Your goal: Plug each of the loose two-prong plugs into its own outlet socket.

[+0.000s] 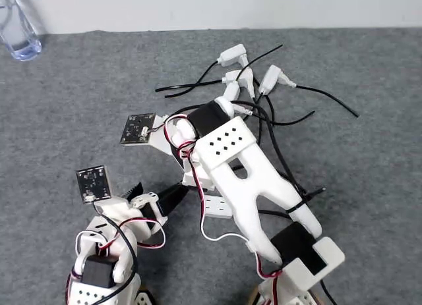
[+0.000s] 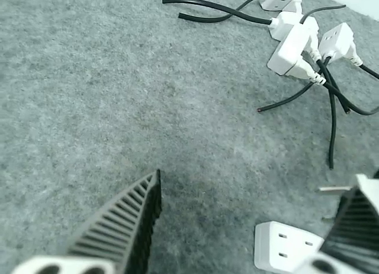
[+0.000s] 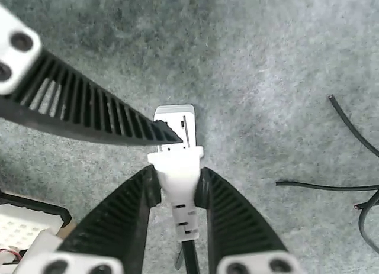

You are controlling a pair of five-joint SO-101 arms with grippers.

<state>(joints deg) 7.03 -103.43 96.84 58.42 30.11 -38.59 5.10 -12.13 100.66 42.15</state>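
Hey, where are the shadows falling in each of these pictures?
High view: soft shadow under the arms on the grey mat. Left wrist view: dark shadow beside the ribbed finger. Right wrist view: shadow darkens the mat around the held plug.

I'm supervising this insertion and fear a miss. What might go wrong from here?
The socket looks unclamped: the left gripper stands open beside it, so the right gripper pushing the plug may just slide it along the mat. One left finger also sits right by the prongs and could block or deflect them.
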